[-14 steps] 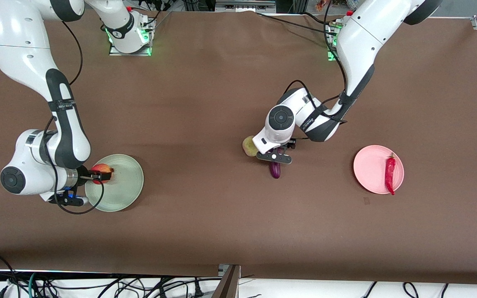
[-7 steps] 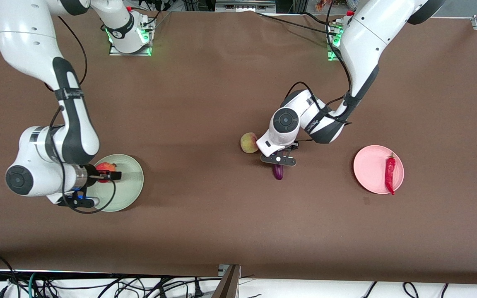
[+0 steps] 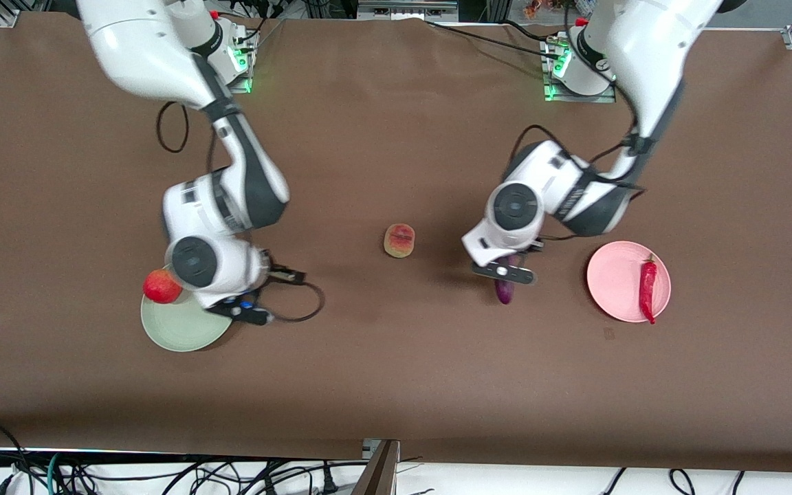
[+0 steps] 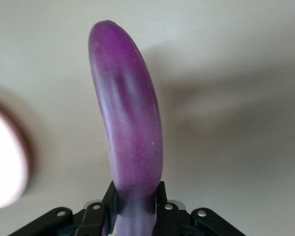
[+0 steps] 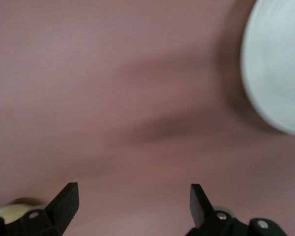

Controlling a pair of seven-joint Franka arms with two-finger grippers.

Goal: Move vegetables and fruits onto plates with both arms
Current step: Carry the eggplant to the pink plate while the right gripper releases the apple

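Two white arms are seen over a brown cloth-covered table (image 3: 396, 385), with cables lying along its near edge.

The long glossy purple eggplant (image 4: 130, 128) is clamped in the left gripper (image 4: 135, 201) over bare table beside the plain pink plate (image 3: 612, 282), which bears the curved red chili pepper (image 3: 647, 289). The right wrist view shows the right gripper (image 5: 132, 201) spread wide and empty beside the pale mint green plate (image 3: 183, 330). The round red fruit (image 3: 161, 286) rests at that plate's rim; the yellowish-green fruit (image 3: 399, 240) lies mid-table.

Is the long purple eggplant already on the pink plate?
No, the long purple eggplant hangs in the left gripper over bare table beside the pink plate.
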